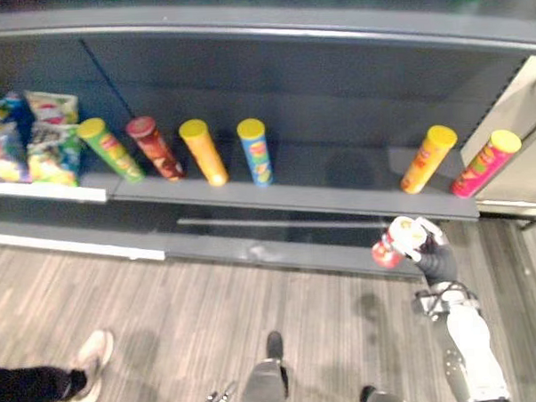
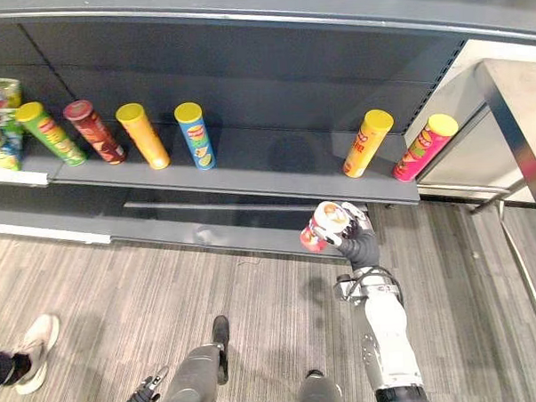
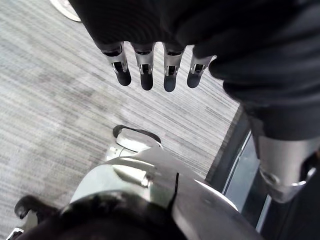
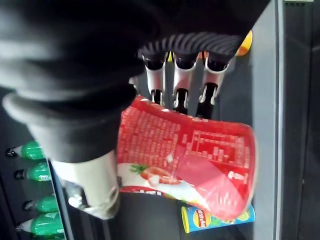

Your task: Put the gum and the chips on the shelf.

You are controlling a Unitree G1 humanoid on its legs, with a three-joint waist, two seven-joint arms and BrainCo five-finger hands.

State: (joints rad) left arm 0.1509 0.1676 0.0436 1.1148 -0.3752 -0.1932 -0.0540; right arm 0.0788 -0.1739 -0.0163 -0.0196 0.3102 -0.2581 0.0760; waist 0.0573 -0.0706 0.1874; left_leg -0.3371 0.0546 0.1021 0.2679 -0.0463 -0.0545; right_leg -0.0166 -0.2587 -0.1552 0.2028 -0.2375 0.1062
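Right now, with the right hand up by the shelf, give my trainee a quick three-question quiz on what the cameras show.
1. True or false: the right hand is empty.
2. How many chip cans stand on the shelf? A: four. B: six. C: nine.
3. Fill in: the left hand holds nothing, and its fingers are ____.

Key:
1. False. Its fingers are curled round the red can.
2. B.
3. Straight.
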